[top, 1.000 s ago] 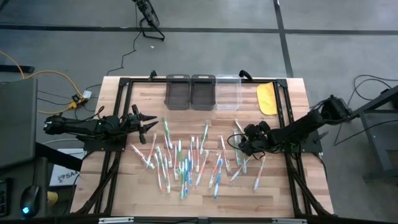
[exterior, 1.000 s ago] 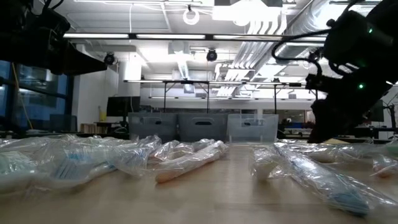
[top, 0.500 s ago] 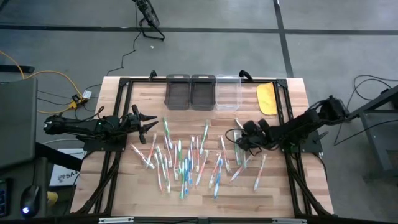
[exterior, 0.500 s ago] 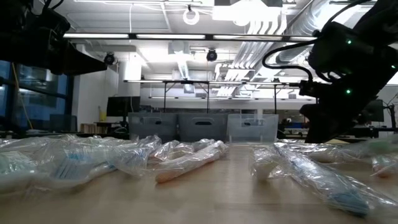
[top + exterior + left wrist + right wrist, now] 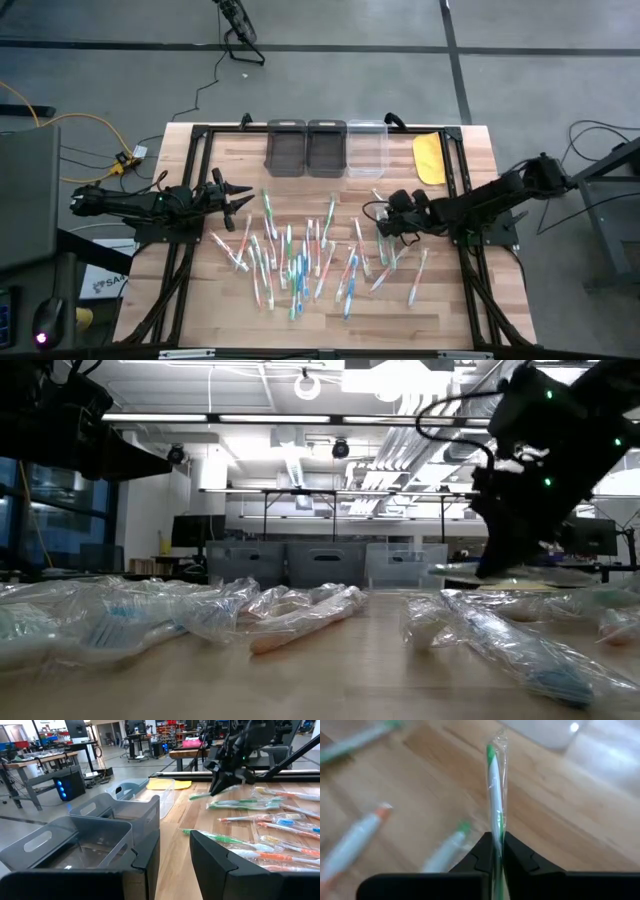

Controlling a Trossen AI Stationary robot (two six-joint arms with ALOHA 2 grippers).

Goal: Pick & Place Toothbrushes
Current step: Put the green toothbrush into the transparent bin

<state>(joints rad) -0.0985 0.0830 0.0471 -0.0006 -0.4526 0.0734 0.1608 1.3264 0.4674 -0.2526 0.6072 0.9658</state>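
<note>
The right hand point(image 5: 496, 851) was squeezed tight on one thin green-and-white plastic toothbrush in a clear wrapper point(image 5: 495, 795). The right wrist view showed the brush sticking straight out from between the two dark fingers, above the wood. In the high view this hand point(image 5: 384, 222) was over the right part of the wooden counter point(image 5: 400, 310), near the other brushes.

The rest of the wrapped toothbrushes with white, green, blue and orange-red handles point(image 5: 290, 255) lay spread over the middle of the counter. None could be seen inside the boxes.

At the back edge stood two dark grey plastic bins point(image 5: 306, 147) and one clear plastic bin point(image 5: 366, 148), side by side. A flat yellow thing point(image 5: 430, 157) lay just beside the clear bin.

The left hand point(image 5: 232, 197) waited raised near the left side of the counter. Its fingers point(image 5: 215, 865) stood a little apart with nothing between them.

So the step in hand looked like the pick: one brush was grabbed and off the pile. Next, the right arm would probably need to carry the brush to a bin at the back, hold it over the opening, and then let go. It should keep the long brush level so it does not catch on the bin's rim.
</note>
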